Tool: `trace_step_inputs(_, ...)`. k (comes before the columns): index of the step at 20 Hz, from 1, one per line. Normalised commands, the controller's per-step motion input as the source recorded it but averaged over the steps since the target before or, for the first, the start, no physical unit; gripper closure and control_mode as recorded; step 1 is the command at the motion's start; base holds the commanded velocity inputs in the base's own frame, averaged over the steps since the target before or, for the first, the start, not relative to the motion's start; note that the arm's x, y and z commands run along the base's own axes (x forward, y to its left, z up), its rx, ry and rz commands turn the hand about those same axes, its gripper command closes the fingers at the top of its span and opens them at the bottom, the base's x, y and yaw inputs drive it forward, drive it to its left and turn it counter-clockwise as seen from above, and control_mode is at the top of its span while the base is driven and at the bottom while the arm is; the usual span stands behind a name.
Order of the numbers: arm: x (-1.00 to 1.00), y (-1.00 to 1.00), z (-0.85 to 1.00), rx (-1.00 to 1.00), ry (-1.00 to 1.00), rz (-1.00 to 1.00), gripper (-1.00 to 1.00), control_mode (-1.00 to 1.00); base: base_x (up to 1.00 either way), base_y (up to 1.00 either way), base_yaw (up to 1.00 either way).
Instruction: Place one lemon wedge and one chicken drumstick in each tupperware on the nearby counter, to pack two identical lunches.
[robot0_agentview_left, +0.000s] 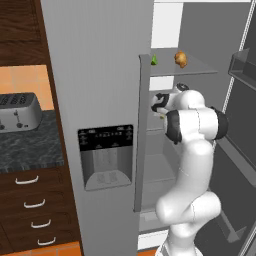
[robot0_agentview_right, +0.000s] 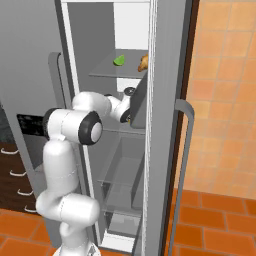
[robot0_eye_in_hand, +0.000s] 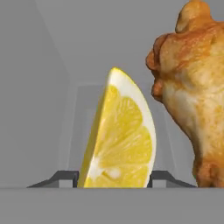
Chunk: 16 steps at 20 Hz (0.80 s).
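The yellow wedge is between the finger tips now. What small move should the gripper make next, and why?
Probably close the gripper on the yellow lemon wedge. In the hand view one dark finger tip shows on each side of the wedge's base, so it seems centred. A chicken drumstick stands close beside it, so closing straight in should avoid nudging it.

lemon wedge (robot0_eye_in_hand: 120, 140) left of chicken drumstick (robot0_eye_in_hand: 192, 87), seemingly just beside

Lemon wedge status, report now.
Gripper inside the fridge, fingers either side of the yellow lemon wedge; grip not confirmed. Drumstick right beside it. Green wedge and second drumstick on the shelf above.
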Motion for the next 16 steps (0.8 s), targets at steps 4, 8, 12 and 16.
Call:
trace_step_inputs(4, -1.0, 0.02, 0.0, 0.0, 0.0, 0.0, 1.0, -1.0, 0.0, 0.0, 0.0)
trace_step_inputs(8, -1.0, 0.21, 0.16, -0.04, 0.01, 0.06, 1.0, -1.0, 0.0, 0.0, 0.0)
trace_step_inputs(12, -1.0, 0.26, 0.49, -0.05, 0.02, 0.14, 1.0, -1.0, 0.0, 0.0, 0.0)
trace_step_inputs(16, -1.0, 0.24, 0.65, -0.04, 0.01, 0.14, 1.0, -1.0, 0.0, 0.0, 0.0)
